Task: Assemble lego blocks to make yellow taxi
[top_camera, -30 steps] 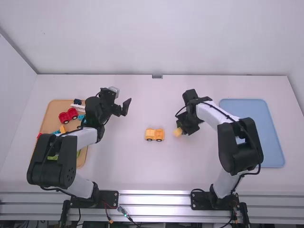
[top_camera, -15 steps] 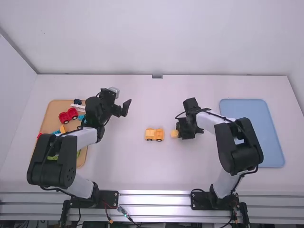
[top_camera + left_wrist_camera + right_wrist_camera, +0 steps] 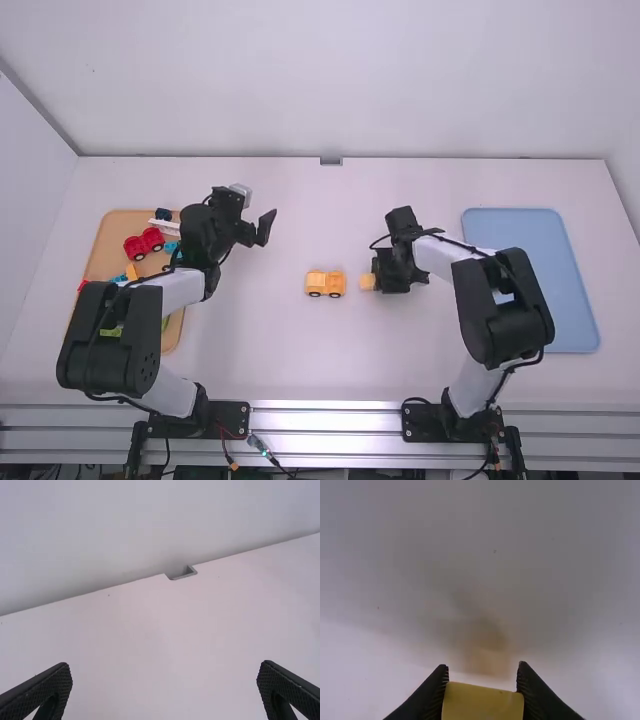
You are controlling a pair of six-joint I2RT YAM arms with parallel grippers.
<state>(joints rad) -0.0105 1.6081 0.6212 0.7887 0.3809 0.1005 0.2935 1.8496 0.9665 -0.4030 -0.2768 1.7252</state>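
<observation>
Several blocks (image 3: pixel 165 228), with a red piece (image 3: pixel 143 243) among them, lie on the wooden tray (image 3: pixel 113 238), at 9 o'clock from the yellow car (image 3: pixel 325 284); 12 points straight away from the arms' bases. The left arm leans partly over that tray. Its tool (image 3: pixel 164 667) has its fingers wide apart with nothing between them, at about 10 to 11 o'clock from the car, and has not moved across the earlier views.

The car sits wheels toward 6 o'clock on the table (image 3: pixel 300 350), near the middle, unchanged. At 3 o'clock from it, near but apart, is the yellow block (image 3: pixel 368 282), gripped in the right tool (image 3: pixel 481 666). Here is the change: over the last second the right tool has swung round and carried the block slightly toward 9 o'clock, nearer the car; in the last half second it has hardly shifted.

For the taxi, that looks like lining up the next piece, with the joining still to do. The block probably needs to go over the car, square to its studs, before pressing; a crooked approach could shove the loose car along. The blue tray (image 3: pixel 575 300) lies at 3 o'clock from the block.
</observation>
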